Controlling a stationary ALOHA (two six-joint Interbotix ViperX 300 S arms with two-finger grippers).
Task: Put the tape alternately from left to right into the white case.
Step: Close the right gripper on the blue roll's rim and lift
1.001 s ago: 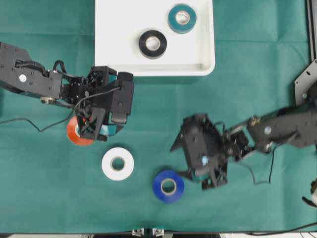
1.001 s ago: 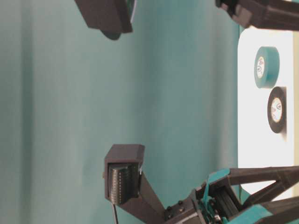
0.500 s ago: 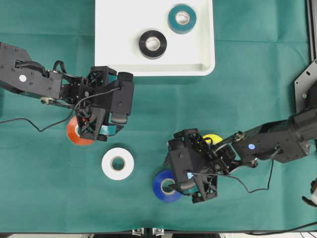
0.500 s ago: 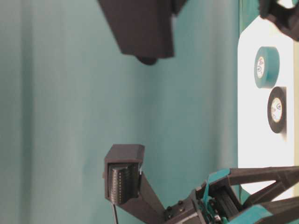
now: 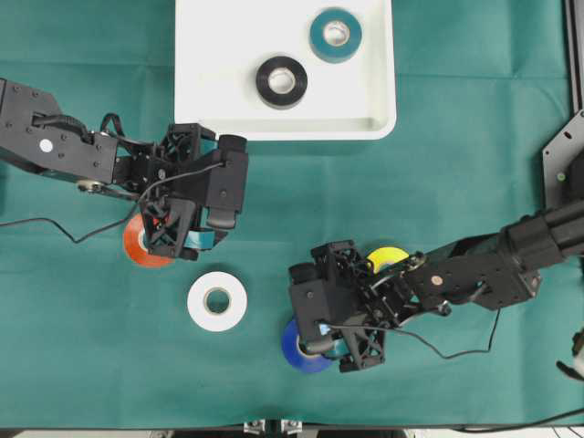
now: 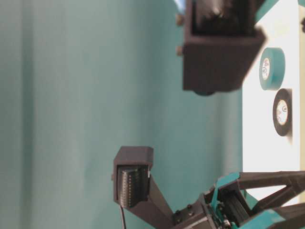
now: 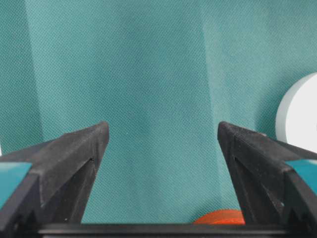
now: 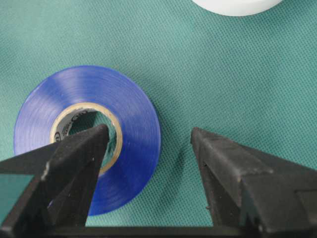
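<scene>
The right claw stands wide and grips nothing, having mainly come down over the last second above the blue tape roll: one finger now points into the roll's core while the other hangs outside its rim, so the ring wall lies between them. This looks like the line-up for a pinch on the blue roll. Just behind the claw, a yellow roll has come into sight. Farther off, the white roll lies flat. The left claw, also spread and empty, has kept still above the orange roll. Beyond, the white case holds a black roll and a teal roll.
</scene>
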